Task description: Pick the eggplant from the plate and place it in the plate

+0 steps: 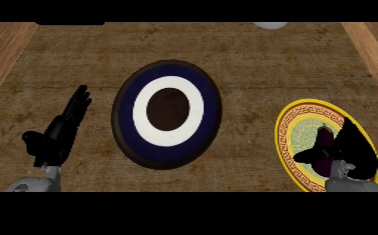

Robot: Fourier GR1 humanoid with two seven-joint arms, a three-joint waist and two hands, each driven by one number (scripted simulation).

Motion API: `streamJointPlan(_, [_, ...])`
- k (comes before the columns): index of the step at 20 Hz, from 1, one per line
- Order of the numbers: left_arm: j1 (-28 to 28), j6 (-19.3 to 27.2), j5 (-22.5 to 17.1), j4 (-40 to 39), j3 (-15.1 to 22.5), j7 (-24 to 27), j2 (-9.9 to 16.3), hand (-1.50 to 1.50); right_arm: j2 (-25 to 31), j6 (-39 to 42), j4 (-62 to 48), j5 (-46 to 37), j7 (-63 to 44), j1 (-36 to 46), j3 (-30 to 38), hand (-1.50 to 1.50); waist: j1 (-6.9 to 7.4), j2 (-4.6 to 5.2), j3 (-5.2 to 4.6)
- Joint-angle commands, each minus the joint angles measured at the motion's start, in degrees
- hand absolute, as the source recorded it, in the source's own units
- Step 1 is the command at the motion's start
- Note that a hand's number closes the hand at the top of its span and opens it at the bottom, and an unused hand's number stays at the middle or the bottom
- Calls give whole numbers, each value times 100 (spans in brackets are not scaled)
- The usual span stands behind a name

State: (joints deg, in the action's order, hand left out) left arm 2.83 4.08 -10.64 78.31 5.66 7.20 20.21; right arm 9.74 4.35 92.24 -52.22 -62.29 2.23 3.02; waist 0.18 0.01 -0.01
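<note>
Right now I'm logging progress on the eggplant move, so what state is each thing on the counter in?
Dark purple eggplant: lying on the yellow-rimmed patterned plate, mostly hidden under the right hand.
Yellow-rimmed patterned plate: flat on the counter at the right, holding the eggplant.
Round navy, white and brown plate: flat at the centre, nothing on it.
Right hand: over the eggplant, fingers not yet closed round it.
Left hand: open, resting at the left, fingers straight.

A brown, mottled surface point(244, 54) was shown, bordered by wood at both sides. A dark blue plate point(167, 114) with white ring and brown centre was set at mid-surface; a yellow-rimmed plate point(289, 129) was set well apart, at the right.
</note>
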Motion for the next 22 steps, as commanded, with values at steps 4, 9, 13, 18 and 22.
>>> streamJointPlan(4, [66,-81,184,-347,-182,258,-143,0,142,-90,-1037,-27,90,202,527,-150,-4,7,1])
streamJointPlan(9, [41,-156,369,-175,-234,127,-279,0,-126,-296,-1314,137,475,269,595,150,-7,0,2])
streamJointPlan(13, [113,-324,277,-5,-367,-154,-204,0,121,-52,-1062,315,1158,-260,501,150,-26,-2,2])
streamJointPlan(18, [20,-170,537,-146,-265,73,-536,0,-93,-387,-1233,56,1204,-113,285,150,-15,-1,2])
streamJointPlan(22, [227,-448,306,-312,-577,0,-239,0,72,-722,-1566,-231,1909,156,-2,150,21,7,5])
